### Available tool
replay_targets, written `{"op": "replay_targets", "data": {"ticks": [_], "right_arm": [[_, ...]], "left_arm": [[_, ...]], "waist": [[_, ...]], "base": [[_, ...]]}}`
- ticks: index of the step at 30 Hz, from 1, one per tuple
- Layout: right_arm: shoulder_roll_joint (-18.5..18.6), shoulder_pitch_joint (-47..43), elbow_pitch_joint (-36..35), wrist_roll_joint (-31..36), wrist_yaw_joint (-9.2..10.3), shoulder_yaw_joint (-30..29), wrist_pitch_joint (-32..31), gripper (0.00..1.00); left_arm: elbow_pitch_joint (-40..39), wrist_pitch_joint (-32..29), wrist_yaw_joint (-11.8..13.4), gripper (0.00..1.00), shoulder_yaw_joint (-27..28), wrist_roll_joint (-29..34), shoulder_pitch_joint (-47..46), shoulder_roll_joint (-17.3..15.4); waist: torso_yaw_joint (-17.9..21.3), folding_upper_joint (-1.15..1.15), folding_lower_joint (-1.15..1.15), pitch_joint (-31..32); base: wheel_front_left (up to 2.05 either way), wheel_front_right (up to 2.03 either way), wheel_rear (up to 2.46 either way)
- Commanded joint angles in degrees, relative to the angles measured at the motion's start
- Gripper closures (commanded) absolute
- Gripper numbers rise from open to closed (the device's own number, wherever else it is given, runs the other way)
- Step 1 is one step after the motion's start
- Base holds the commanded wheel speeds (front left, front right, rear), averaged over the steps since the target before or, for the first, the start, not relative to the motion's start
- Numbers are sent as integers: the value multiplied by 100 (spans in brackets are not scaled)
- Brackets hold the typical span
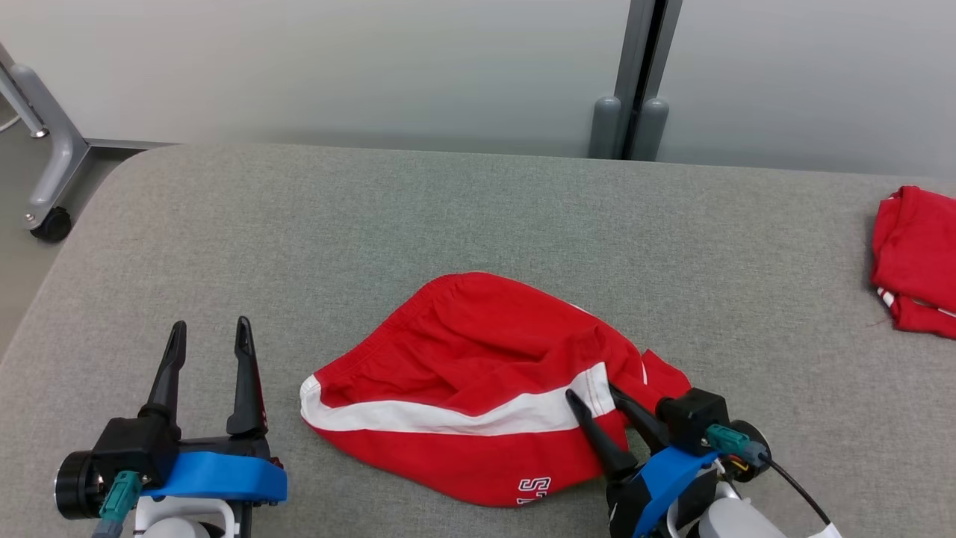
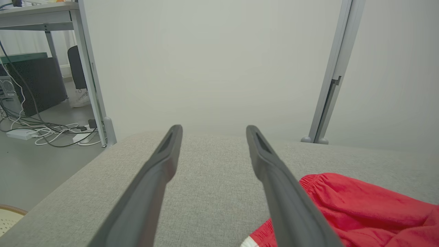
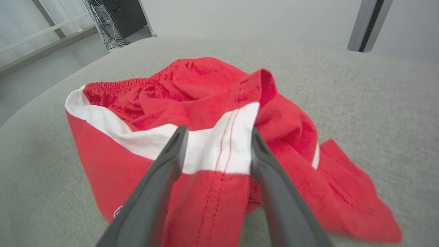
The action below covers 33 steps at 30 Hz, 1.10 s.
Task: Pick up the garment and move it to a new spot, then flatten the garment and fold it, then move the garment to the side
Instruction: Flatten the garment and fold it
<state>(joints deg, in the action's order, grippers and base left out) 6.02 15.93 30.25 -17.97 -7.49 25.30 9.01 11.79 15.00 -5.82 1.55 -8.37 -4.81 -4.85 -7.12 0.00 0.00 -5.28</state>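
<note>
The garment [image 1: 478, 359] is a pair of red shorts with a white side stripe, lying crumpled on the grey padded table [image 1: 448, 209]. My right gripper [image 1: 592, 392] is at its right end, low over the cloth. In the right wrist view its fingers [image 3: 218, 130] stand apart on either side of the white hem strip of the garment [image 3: 212, 89]. My left gripper [image 1: 210, 325] is open and holds nothing, off the garment's left end. The left wrist view shows this gripper [image 2: 214, 128] above bare table, the garment's waistband [image 2: 360, 202] to its right.
A second red garment [image 1: 915, 258] lies folded at the table's right edge. Beyond the table's far edge stand a pale wall and a grey post [image 1: 635, 112]. A wheeled grey frame leg [image 1: 52, 187] stands on the floor past the table's left corner.
</note>
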Motion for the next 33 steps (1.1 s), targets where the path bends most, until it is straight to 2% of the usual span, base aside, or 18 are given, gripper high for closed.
{"op": "replay_targets", "data": {"ticks": [1, 9, 17, 21, 26, 33], "right_arm": [[33, 108, -1, -40, -1, -3, 75, 100], [252, 597, 357, -125, -1, -43, 384, 100], [647, 1567, 604, 42, -1, -390, 574, 100], [676, 1781, 703, 115, -1, -434, 610, 100], [600, 1403, 618, 98, -1, -259, 618, 100], [630, 230, -285, 54, -1, -15, 618, 100]], "left_arm": [[7, 24, -9, 0, 27, 45, -62, 24], [74, 24, -63, 0, 49, 72, -126, 63], [127, 24, -94, 0, 10, 88, -194, 110], [173, 24, -112, 0, 2, 68, -169, 130], [243, 24, -128, 0, -19, 35, -52, 157], [271, 23, -123, 0, 12, 26, 23, 176]], "waist": [[-12, 0, 0, -8], [-10, 0, 0, -41], [2, 0, 0, -49], [12, 0, 0, -3], [108, 0, 0, 92], [385, 0, 0, 181]], "base": [[0, 0, 0], [0, 0, 0], [0, 0, 0], [0, 0, 0], [0, 0, 0], [0, 0, 0]]}}
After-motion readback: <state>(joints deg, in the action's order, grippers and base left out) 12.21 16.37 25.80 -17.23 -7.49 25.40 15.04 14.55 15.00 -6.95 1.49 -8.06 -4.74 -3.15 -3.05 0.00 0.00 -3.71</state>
